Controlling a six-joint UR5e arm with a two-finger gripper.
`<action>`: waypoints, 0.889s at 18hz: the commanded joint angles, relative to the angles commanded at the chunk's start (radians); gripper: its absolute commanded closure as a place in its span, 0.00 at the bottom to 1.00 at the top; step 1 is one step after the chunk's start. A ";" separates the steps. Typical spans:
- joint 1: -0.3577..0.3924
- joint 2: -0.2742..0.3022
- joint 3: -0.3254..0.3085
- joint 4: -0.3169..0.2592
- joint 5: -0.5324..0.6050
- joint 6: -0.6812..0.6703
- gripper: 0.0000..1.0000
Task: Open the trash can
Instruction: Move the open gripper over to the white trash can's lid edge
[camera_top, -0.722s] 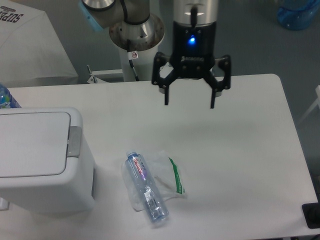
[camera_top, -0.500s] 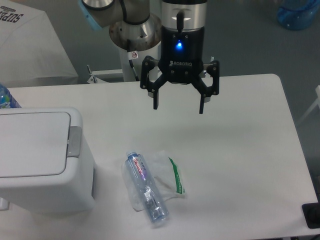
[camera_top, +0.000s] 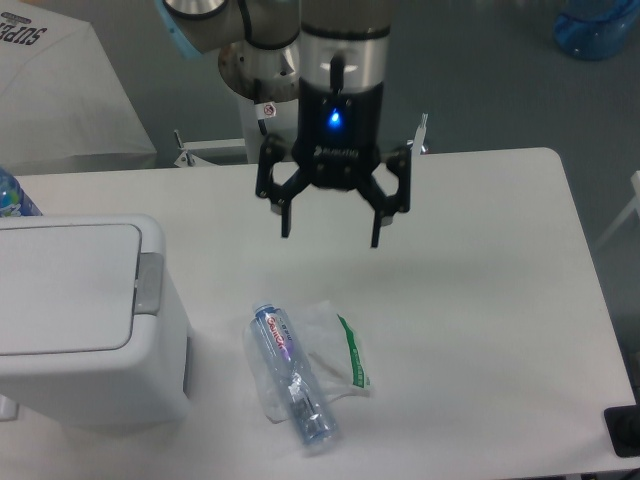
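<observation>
Overhead, the black two-finger gripper (camera_top: 331, 227) is hanging above the white rectangular table (camera_top: 480, 300), its fingers spread wide apart and pointing down, with nothing between them. A blue light is glowing on the gripper's black body, just below the silver wrist of the arm. The fingertips are sitting clear of the tabletop, over the far middle part of the table.

Off to the left, the large boxy white plastic trash can (camera_top: 85, 325) with rounded corners is standing on the table's left edge, partly cut off by the frame. Its flat rectangular lid (camera_top: 62, 288) is lying closed, flush with the rim, and the small grey push-button latch (camera_top: 149, 282) is showing at the lid's right side, facing the middle of the table. The gripper is well apart from the can, up and to the right of the latch.

Near the front of the table, between the can and the table's middle, a clear plastic bottle with a red and purple label (camera_top: 292, 374) is lying on its side. It is resting on a crumpled clear plastic wrapper with a green strip (camera_top: 340, 352), which is spreading out to the bottle's right. Both are lying below the gripper in the view, not touching it or the can.
</observation>
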 joint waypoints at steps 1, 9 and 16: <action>-0.021 -0.011 0.002 0.032 0.000 -0.041 0.00; -0.078 -0.051 -0.018 0.117 -0.026 -0.267 0.00; -0.115 -0.022 -0.067 0.115 -0.029 -0.307 0.00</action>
